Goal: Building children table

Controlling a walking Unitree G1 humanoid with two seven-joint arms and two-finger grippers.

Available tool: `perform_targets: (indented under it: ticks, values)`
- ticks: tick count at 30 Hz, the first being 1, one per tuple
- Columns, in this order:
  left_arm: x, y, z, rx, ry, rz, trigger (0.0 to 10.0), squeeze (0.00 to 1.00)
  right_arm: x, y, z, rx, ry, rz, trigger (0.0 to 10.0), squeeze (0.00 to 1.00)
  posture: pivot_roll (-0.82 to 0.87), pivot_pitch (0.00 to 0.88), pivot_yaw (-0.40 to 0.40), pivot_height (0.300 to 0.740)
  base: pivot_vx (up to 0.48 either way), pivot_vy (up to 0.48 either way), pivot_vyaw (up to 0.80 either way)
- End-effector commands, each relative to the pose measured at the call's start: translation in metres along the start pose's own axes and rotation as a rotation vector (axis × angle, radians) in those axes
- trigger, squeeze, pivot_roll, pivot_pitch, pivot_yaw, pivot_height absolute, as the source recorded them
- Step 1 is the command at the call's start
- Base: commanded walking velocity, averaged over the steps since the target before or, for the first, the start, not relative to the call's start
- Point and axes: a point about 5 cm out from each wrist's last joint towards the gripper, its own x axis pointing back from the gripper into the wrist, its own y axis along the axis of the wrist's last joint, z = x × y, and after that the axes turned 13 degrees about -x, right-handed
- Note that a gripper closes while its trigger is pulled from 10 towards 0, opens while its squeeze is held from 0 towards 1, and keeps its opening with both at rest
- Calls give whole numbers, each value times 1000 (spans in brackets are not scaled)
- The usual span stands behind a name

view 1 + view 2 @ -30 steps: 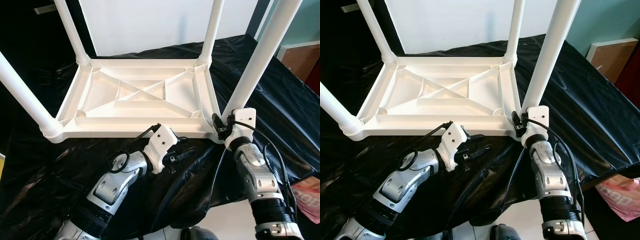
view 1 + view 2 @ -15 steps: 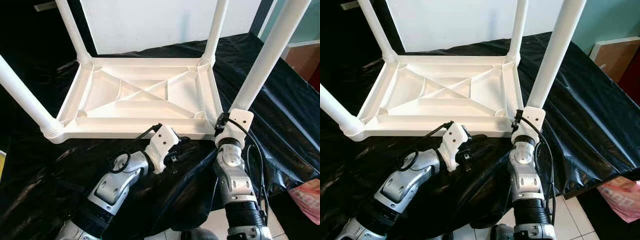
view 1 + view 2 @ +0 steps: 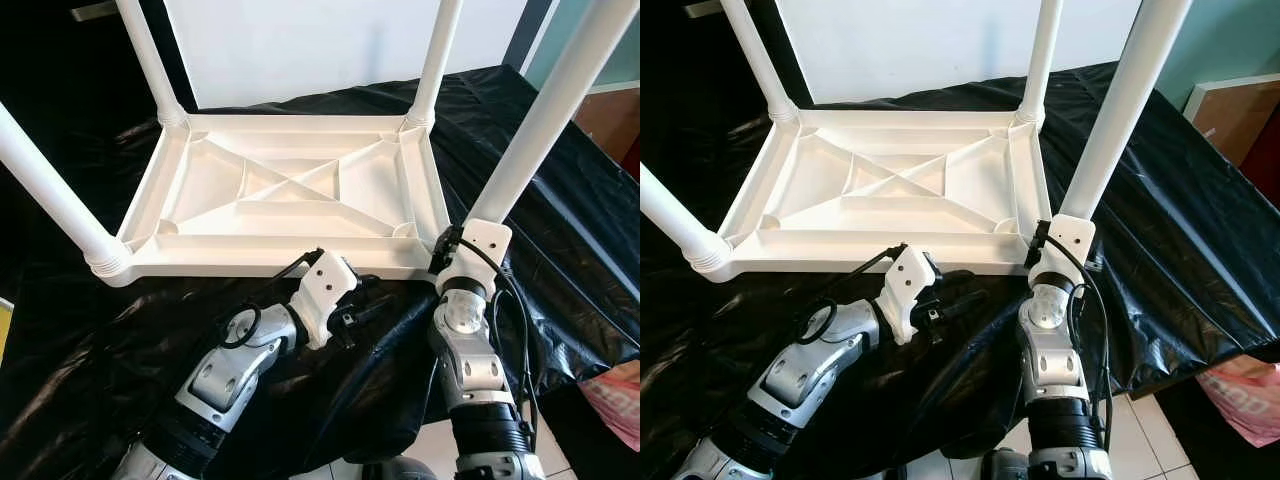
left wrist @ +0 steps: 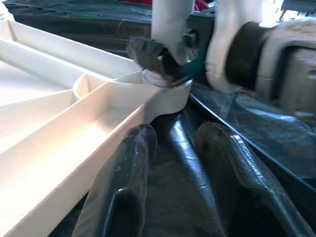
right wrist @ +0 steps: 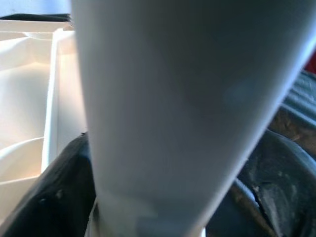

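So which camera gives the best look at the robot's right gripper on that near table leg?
The left wrist view: it shows the right gripper closed around the near right leg just above its socket. The eye views show the wrist in front of that leg; the right wrist view is mostly blurred leg.

My two silver, jointed arms end in white wrist housings, black cables looping alongside; the left gripper (image 3: 372,297) has long black fingers (image 4: 123,192).

The upturned white plastic table (image 3: 285,190) looked smooth and matt. The crinkled black plastic sheet (image 3: 90,340) under it shone glossy.
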Motion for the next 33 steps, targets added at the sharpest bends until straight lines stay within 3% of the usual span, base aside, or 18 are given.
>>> perform_targets:
  ticks: [1,6,7,8,17,21,24,29,33]
  values:
    - [3,3,6,-17,-32,-17,10000,0,5,4,-2,9,41,-36,10000,1000,12,103,-19,740,0,0,0]
    - [7,4,17,-35,-7,-12,10000,0,12,5,-10,12,78,-37,10000,1000,6,111,-20,740,0,0,0]
    - [9,5,21,-37,2,-13,10000,0,16,5,-13,23,104,-39,10000,173,0,116,-19,740,0,0,0]
    - [10,5,25,-40,10,-13,10000,0,20,6,-15,24,129,-39,10000,0,-4,120,-17,740,0,0,0]
    - [17,10,52,-65,70,-16,10000,0,40,1,-23,30,282,12,10000,0,-16,135,-7,740,0,0,0]
    - [21,10,63,-84,89,-8,10000,0,53,-4,-16,7,400,70,10000,0,-12,139,-3,740,0,0,0]
    - [23,9,75,-104,121,9,10000,0,64,-11,-1,-25,553,131,10000,0,-9,138,7,740,0,0,0]
    - [22,10,79,-108,135,9,10000,0,66,-15,11,-74,643,166,10000,0,-6,136,12,740,0,0,0]
    - [22,9,80,-113,133,9,10000,0,61,-16,17,-104,647,173,10000,0,-2,135,13,740,0,0,0]
